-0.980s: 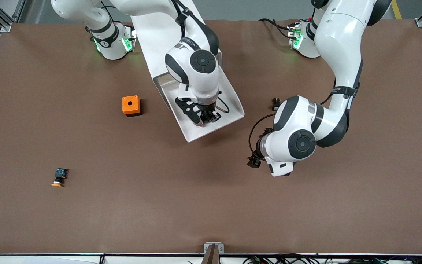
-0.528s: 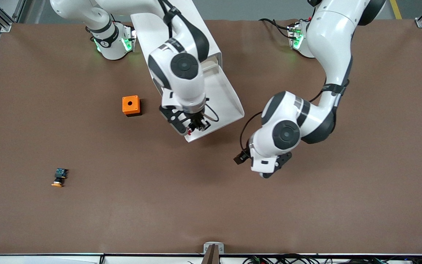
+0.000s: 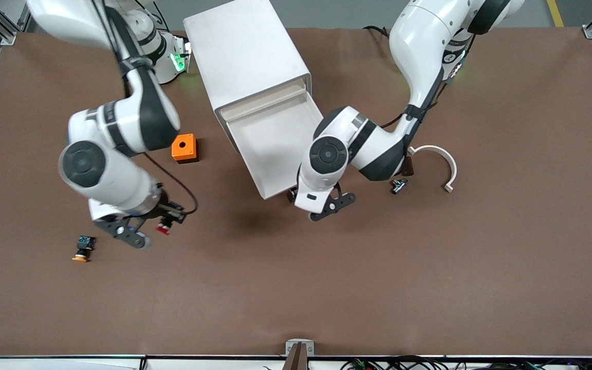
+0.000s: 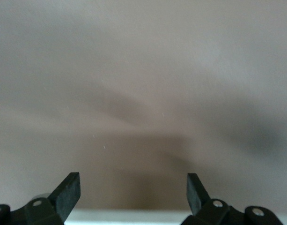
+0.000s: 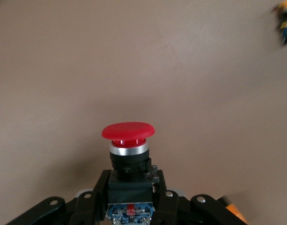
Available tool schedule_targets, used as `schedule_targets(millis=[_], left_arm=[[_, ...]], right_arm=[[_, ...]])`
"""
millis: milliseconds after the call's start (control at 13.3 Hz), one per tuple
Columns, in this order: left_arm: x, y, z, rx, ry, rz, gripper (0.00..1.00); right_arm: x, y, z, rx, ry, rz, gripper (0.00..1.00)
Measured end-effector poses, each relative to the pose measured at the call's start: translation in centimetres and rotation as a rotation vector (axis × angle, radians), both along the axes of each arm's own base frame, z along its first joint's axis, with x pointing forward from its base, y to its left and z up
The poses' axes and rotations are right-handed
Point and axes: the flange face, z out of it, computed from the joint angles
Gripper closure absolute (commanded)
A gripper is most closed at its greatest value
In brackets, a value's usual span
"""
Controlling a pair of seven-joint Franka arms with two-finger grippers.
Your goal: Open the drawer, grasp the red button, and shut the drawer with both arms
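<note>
**Button out, drawer still open**

A brown worktop fills the scene, with a tall white box cabinet standing between the two arm bases. That cabinet is the landmark for everything else here.

The cabinet's uppermost shallow white tray-like drawer is pulled out toward the front camera and looks empty. The small push button with a red round cap, black body and blue-green rear block is no longer inside: the right hand is clamped on its body, cap pointing away from the wrist, above bare worktop toward the right arm's end of the cabinet. An orange cube with a hole sits beside the drawer on that same end, and an alike orange-capped button lies nearer the camera than the cabinet, close to the right hand.

The left hand hangs at the drawer's front edge, its fingers spread wide and holding nothing.

The closing push seems to be what remains. The drawer's long axis runs from its front edge back into the cabinet, and the left hand is at that front edge, so it is clearly the nearer one to push along that line; the right hand is well apart and occupied.
</note>
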Motion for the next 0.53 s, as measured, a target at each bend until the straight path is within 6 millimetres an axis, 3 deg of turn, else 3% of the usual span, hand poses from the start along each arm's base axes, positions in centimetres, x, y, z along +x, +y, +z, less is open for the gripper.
schedule_targets(millis=[226, 528], left_arm=[[-3.0, -3.0, -0.2, -0.017, 0.038, 0.008, 0.00], [-7.8, -6.9, -0.7, -0.006, 0.092, 0.017, 0.00]], right_arm=[[1.6, -7.3, -2.1, 0.010, 0.009, 0.106, 1.00], [1.9, -12.9, -8.3, 0.013, 0.044, 0.201, 1.00]])
